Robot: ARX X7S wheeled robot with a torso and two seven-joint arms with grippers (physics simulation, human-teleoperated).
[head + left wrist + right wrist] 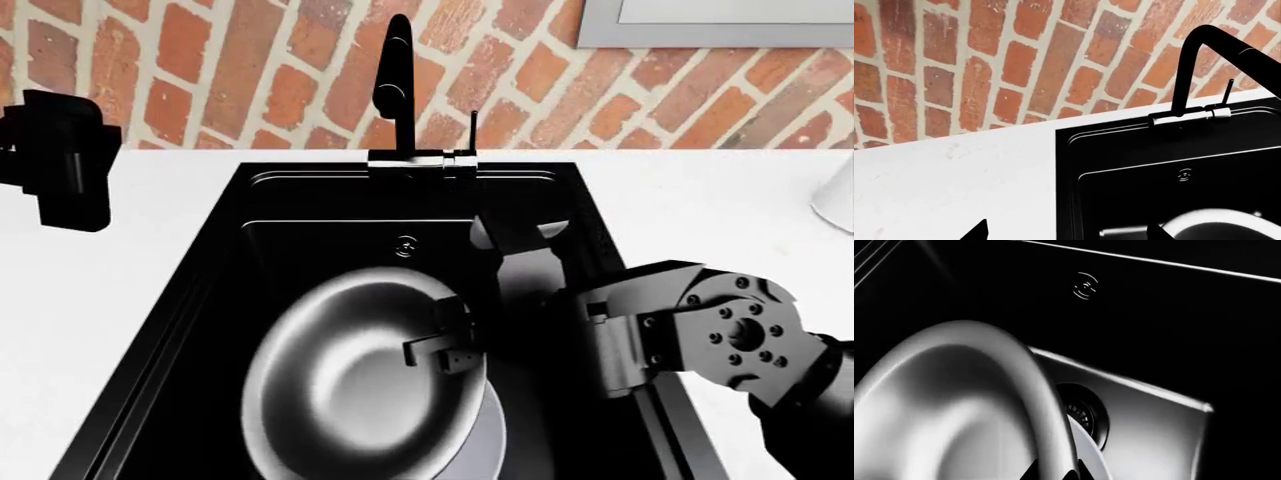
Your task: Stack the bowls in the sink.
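Head view | right hand (451, 352) hides shiny bowl (350, 385) rim

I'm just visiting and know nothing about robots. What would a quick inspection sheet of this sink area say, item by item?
Surface: white counter around a black sink.
Job's things: shiny bowl tilted in the sink, over a paler bowl whose rim shows beneath.
Clutter: part of a white object at the counter's right edge.
Grippers: right gripper at the shiny bowl's rim, jaws on it; left gripper raised over the counter, holding nothing.
Cables: nothing seen.
Surroundings: brick wall, black faucet.
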